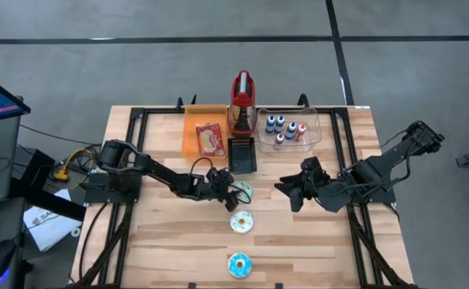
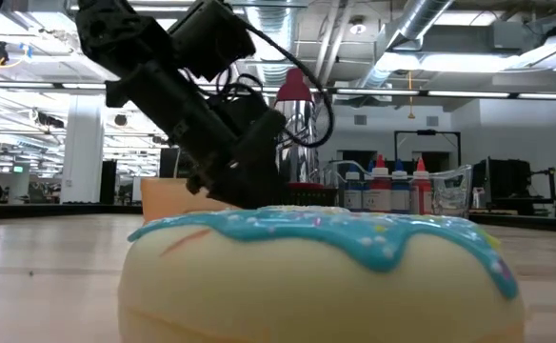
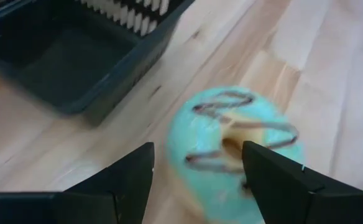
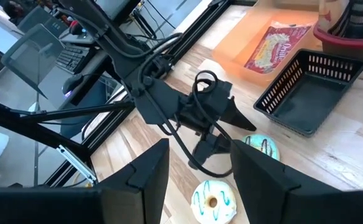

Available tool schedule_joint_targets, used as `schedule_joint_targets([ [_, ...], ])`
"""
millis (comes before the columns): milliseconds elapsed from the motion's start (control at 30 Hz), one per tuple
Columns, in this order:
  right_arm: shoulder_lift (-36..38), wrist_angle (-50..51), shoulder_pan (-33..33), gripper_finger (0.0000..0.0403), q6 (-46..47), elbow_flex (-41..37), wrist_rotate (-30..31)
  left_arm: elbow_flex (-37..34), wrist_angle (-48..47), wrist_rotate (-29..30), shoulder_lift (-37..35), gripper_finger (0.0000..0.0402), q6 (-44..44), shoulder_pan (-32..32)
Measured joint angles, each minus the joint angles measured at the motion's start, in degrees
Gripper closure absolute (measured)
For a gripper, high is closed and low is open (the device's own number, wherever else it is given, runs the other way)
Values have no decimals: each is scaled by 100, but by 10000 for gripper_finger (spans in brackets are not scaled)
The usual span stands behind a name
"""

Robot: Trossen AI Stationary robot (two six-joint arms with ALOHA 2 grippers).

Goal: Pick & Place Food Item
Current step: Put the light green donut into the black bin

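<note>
The left gripper (image 1: 233, 191) stands with its jaws wide open and holds nothing. Between its two fingers lies a green donut (image 3: 234, 149) with brown stripes, flat on the table (image 1: 162, 249), and just beyond the jaws sits the black basket (image 1: 242, 155).

The food item (image 1: 210, 139) is this donut; the flat red packet with a pale picture is not near these jaws. It lies in the orange tray (image 1: 191, 120), past the basket, well apart from both grippers.

I judge the packet to be light, thin and soft, with a smooth film that can slip. It will bend if it is taken at a corner, so a hold across one long edge seems safer.

The tray rim is low, but the basket and a red bottle (image 1: 243, 100) stand close beside it, so the clearest approach is from above. The right gripper (image 1: 293, 191) waits partly open and empty, over bare table.
</note>
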State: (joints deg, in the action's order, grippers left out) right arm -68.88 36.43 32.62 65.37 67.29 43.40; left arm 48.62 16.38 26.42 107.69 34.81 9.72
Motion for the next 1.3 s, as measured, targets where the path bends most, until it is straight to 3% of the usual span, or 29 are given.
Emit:
schedule_joint_targets([
  [333, 0, -22, 0, 239, 17, -2, -2, 234, -47, -14, 316, 180, 144, -15],
  [667, 0, -27, 0, 239, 19, -2, -2, 223, -4, 10, 205, 280, 323, -13],
  [833, 0, -22, 4, 239, 17, -2, -4, 219, 2, 4, 8, 306, 287, 0],
  [1100, 0, -20, 71, 239, 46, -2, 2, 217, -175, -88, -670, 311, -204, 186],
  [1300, 0, 0, 79, 239, 61, -2, 147, 228, -499, 674, -1375, 312, -1206, 71],
])
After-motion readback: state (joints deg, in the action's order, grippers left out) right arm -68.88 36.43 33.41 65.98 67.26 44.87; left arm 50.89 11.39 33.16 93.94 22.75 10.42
